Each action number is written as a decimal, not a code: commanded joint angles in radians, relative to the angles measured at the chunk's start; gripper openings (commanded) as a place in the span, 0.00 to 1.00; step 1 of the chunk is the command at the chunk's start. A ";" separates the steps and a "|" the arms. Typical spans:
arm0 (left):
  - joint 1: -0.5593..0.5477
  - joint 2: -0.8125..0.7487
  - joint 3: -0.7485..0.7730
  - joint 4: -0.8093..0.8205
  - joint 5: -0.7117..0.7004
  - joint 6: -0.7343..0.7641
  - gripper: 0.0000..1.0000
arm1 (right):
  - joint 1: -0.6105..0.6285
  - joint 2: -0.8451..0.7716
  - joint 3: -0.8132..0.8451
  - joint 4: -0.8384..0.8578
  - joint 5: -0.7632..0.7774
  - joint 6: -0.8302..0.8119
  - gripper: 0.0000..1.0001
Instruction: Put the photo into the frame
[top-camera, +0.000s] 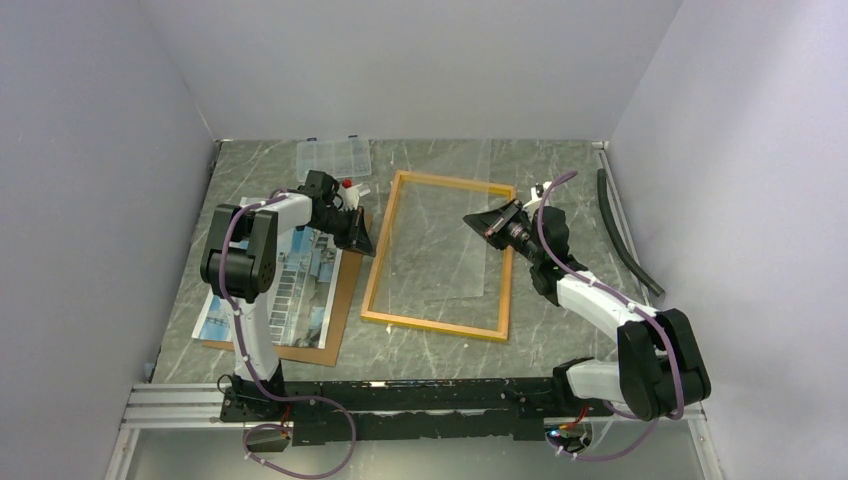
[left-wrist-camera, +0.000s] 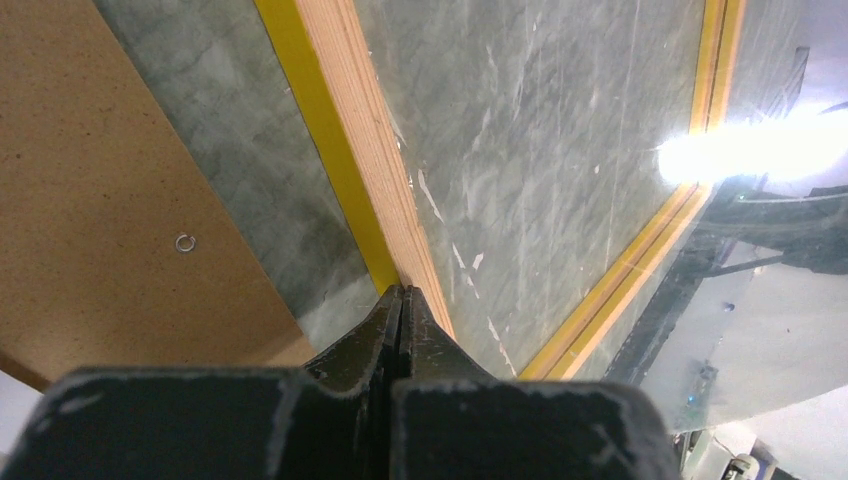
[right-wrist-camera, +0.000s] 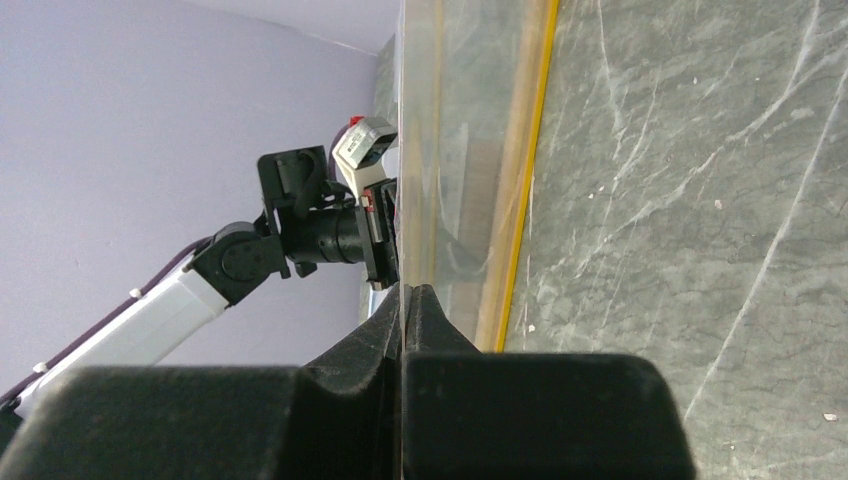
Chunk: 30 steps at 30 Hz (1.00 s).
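Observation:
The frame (top-camera: 383, 255), with its thin yellow-orange border, lies flat in the middle of the table. The photo (top-camera: 300, 275) of a building against blue sky rests on a brown backing board (top-camera: 345, 290) to its left. My right gripper (top-camera: 480, 222) hovers over the frame's right part, shut on the edge of a clear pane (top-camera: 450, 260) that slants over the frame. In the right wrist view the pane runs edge-on up from the jaws (right-wrist-camera: 408, 290). My left gripper (left-wrist-camera: 402, 292) is shut with nothing visible between its tips, which sit at the frame's left rail (left-wrist-camera: 350, 130).
A small clear compartment box (top-camera: 333, 157) sits at the back left, with a red-capped object (top-camera: 347, 184) beside it. A black hose (top-camera: 625, 235) lies along the right wall. A tiny metal ring (left-wrist-camera: 184, 243) lies on the backing board.

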 joint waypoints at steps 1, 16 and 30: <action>-0.033 0.002 -0.026 0.007 0.021 -0.009 0.03 | 0.026 -0.001 0.016 0.028 -0.006 0.013 0.00; -0.033 -0.015 -0.034 0.006 0.019 -0.006 0.03 | -0.011 0.017 -0.089 -0.003 0.031 -0.037 0.00; -0.033 -0.020 -0.037 0.010 0.022 -0.005 0.03 | -0.082 0.077 -0.132 0.047 -0.054 -0.097 0.00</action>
